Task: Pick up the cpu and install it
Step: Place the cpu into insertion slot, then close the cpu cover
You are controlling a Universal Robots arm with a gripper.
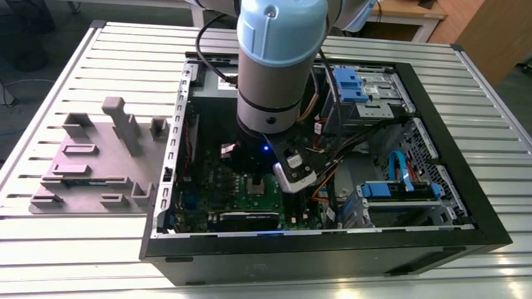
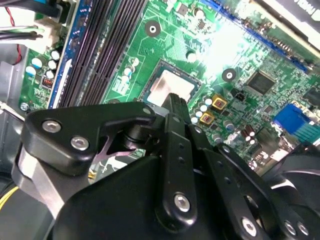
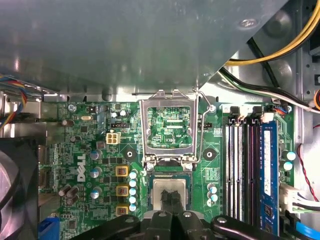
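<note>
The computer case (image 1: 332,248) is lying open on the slatted table (image 1: 83,261), so the arm (image 1: 270,68) is reaching straight down into it. The green board (image 3: 210,145) is facing up. Its metal frame (image 3: 146,130) is standing flipped back, probably to leave the socket free. The cpu (image 3: 159,186) is lying flat in that socket, just beside the frame's hinge. The gripper (image 3: 171,200) is hanging over the cpu's middle with its fingers drawn together and nothing between them. Whether the tips are touching the top, I cannot tell. The exterior view is taking in the whole case and arm, while both wrist views are bringing out the cpu seated in its socket.
</note>
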